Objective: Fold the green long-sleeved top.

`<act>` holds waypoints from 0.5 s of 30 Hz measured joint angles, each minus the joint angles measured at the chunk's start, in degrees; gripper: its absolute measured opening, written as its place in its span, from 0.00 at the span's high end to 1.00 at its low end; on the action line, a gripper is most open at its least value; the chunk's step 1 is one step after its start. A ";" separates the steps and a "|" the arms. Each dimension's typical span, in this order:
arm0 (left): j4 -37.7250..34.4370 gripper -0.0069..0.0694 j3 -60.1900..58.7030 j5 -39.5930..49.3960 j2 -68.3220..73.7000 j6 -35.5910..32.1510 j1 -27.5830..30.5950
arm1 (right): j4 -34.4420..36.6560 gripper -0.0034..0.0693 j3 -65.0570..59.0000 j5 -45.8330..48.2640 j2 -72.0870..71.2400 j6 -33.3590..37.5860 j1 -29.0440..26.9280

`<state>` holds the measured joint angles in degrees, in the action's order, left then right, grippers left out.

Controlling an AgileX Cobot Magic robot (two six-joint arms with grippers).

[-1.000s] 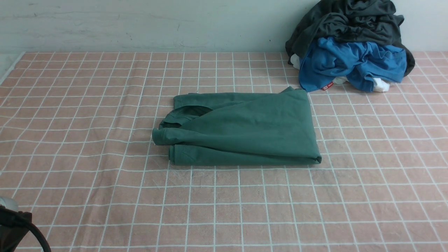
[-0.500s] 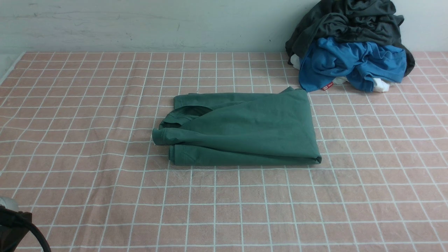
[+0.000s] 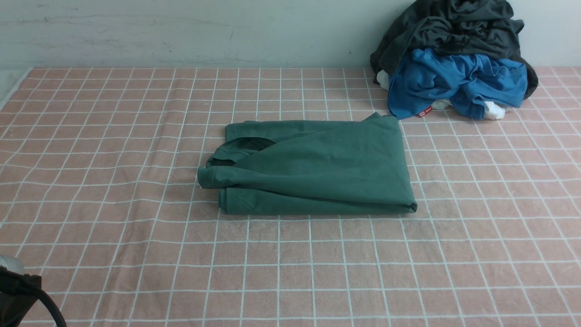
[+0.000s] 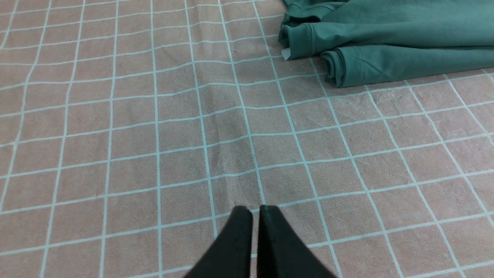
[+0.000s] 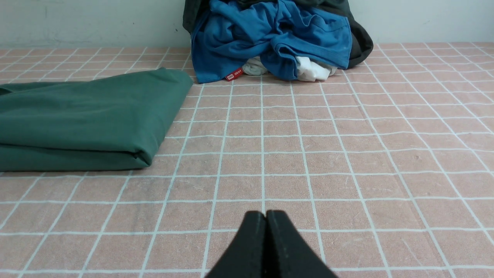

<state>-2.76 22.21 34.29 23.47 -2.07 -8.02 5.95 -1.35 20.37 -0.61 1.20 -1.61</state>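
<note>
- The green long-sleeved top lies folded into a compact, roughly rectangular bundle near the middle of the pink checked cloth that covers the table
- In the front view its neckline and a rolled cuff sit at the bundle's left end, while the right end is a smooth folded edge
- The left wrist view shows two stacked cuffs or hems at that left end, with a small pale tag poking out beside them
- The left gripper hangs over bare cloth well apart from the top; its two black fingertips are drawn almost together with only a thin slit between them, and nothing is between them
- The right gripper is likewise over bare cloth, near the front of the table and clear of the top's folded right edge; its fingertips are pressed together and hold nothing
- A heap of other clothes rests against the back wall at the far right: a dark grey garment on top, a blue garment below it with a small red label, and bits of white fabric showing underneath
- The blue garment's lower edge comes near the top's far right corner, though the two appear not to touch
- Part of a black cable and arm housing shows at the lower left corner of the front view
</note>
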 joint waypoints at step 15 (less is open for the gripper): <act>-1.14 0.89 -23.48 -18.34 -23.92 0.12 5.30 | 0.06 0.97 0.00 0.17 0.00 0.06 0.00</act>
<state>-3.90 -1.28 15.95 -0.45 -1.95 -2.72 6.01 -1.35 20.53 -0.61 1.26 -1.61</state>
